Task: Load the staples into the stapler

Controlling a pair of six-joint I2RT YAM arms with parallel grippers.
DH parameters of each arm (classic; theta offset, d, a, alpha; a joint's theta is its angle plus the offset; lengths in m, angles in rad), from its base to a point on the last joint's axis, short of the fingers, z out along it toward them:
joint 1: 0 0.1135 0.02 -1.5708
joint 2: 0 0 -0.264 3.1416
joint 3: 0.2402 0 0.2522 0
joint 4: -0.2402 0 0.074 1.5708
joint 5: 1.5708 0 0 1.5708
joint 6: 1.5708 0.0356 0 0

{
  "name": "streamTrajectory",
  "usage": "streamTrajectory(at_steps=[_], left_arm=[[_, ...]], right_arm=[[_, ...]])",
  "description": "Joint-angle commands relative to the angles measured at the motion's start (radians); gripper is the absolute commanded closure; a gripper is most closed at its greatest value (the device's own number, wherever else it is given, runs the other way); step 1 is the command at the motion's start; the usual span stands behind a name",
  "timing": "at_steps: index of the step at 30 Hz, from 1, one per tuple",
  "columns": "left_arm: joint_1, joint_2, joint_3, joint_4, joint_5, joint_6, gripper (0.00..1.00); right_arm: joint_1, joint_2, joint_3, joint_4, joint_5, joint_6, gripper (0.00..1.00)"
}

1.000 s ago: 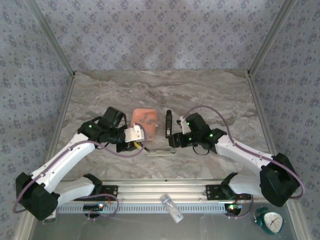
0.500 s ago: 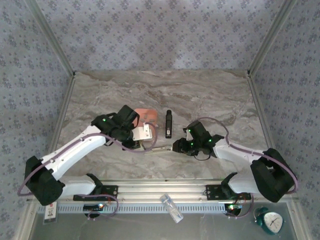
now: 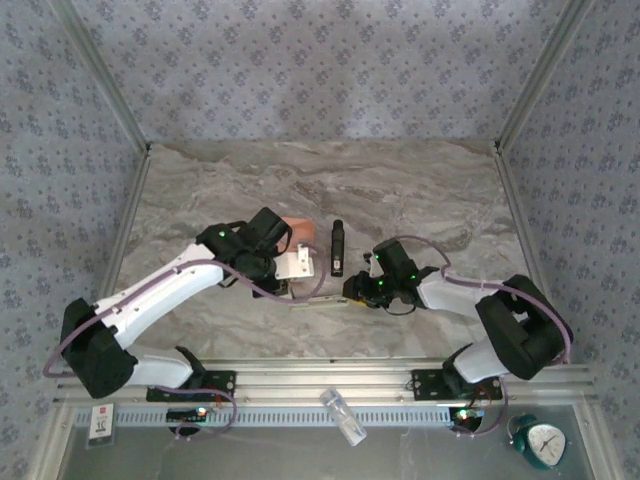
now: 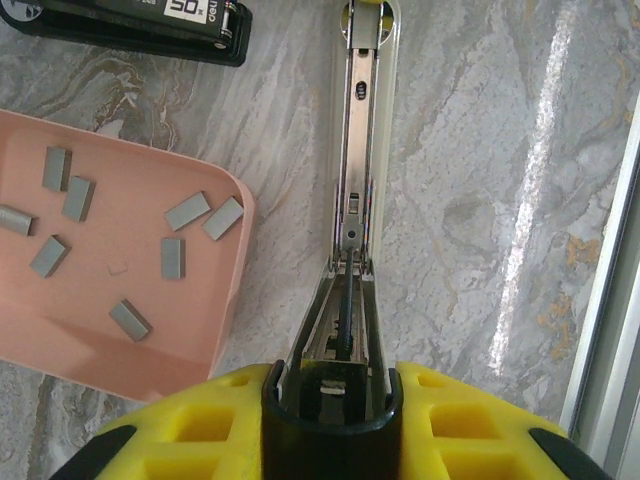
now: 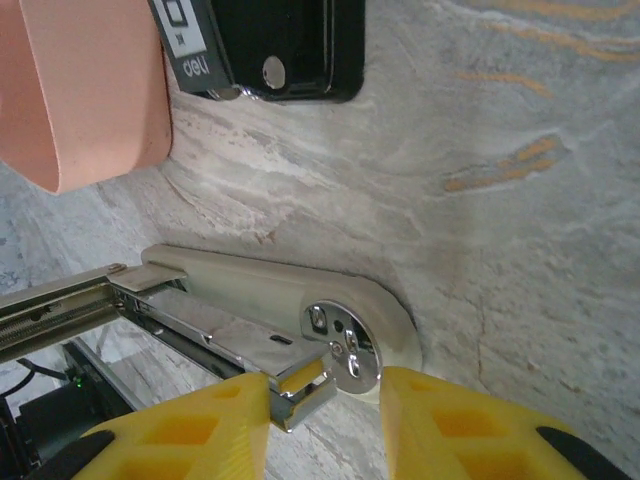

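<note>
The left gripper (image 4: 335,388) has swung in and clamps one end of the opened stapler (image 4: 358,130). The jaws of the right gripper (image 5: 326,388) have narrowed around its other end, a small gap left. Beyond, the staples (image 4: 173,257), short grey blocks, lie scattered in the salmon tray (image 4: 100,345).

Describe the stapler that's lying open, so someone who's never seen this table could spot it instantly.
On the marble table, find the salmon tray of grey staple strips. Just in front of it, toward the arms' bases, lies the cream stapler, hinged open with its bare metal rail showing. The only other stapler is black and lies beside the tray.
</note>
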Motion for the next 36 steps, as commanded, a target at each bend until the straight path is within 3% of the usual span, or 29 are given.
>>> streamTrajectory(at_steps=[1, 7, 22, 36], left_arm=[[-0.011, 0.029, 0.060, 0.022, 0.039, -0.047, 0.79], [-0.024, 0.070, 0.086, 0.074, 0.063, -0.102, 0.79], [-0.076, 0.262, 0.177, 0.254, 0.067, -0.295, 0.80], [-0.117, 0.438, 0.230, 0.257, 0.049, -0.270, 0.81]], right_arm=[[-0.002, 0.047, 0.006, 0.017, -0.021, 0.001, 0.68], [0.006, 0.082, -0.012, 0.062, -0.038, 0.013, 0.74], [0.014, 0.114, -0.076, 0.256, -0.085, 0.095, 0.75], [0.006, 0.121, -0.145, 0.397, -0.103, 0.152, 0.76]])
